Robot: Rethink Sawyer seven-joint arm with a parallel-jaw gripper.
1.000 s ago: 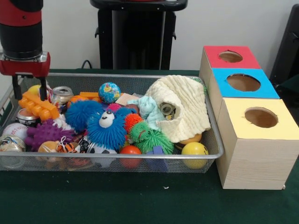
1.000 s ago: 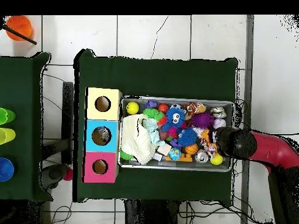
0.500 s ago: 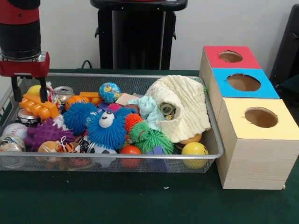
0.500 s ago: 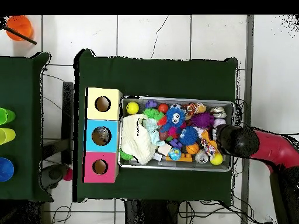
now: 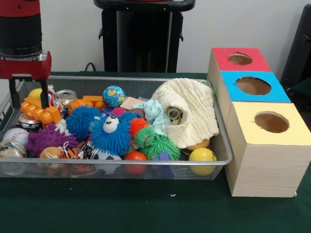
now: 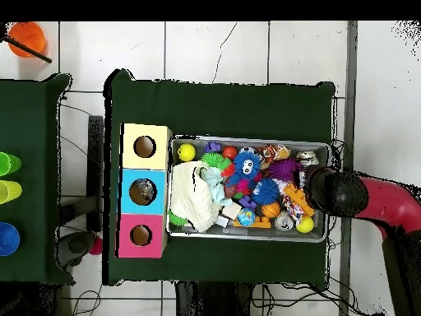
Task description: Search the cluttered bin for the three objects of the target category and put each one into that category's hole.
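One red and black robot arm hangs over the left end of a wire mesh bin packed with toys, seen from the front. Its hand has two dark fingers set apart, above and beside an orange toothed plastic block that lies tilted on the pile. The fingertips sit above the block's level, not visibly pressing on it.

Around the block lie a small tin can, a yellow ball, a purple spiky toy and a baseball. Further right are a blue fuzzy creature, a globe ball and a cream knitted cloth.

Three boxes stand on the green tabletop just beside the bin's right end, topped red, blue and yellow, each with a round hole.

Which category is being sought cannot be told. If the orange block is the pick, a good grasp probably means closing squarely across its narrow width, then lifting straight up so the neighbouring can and ball are not dragged along.
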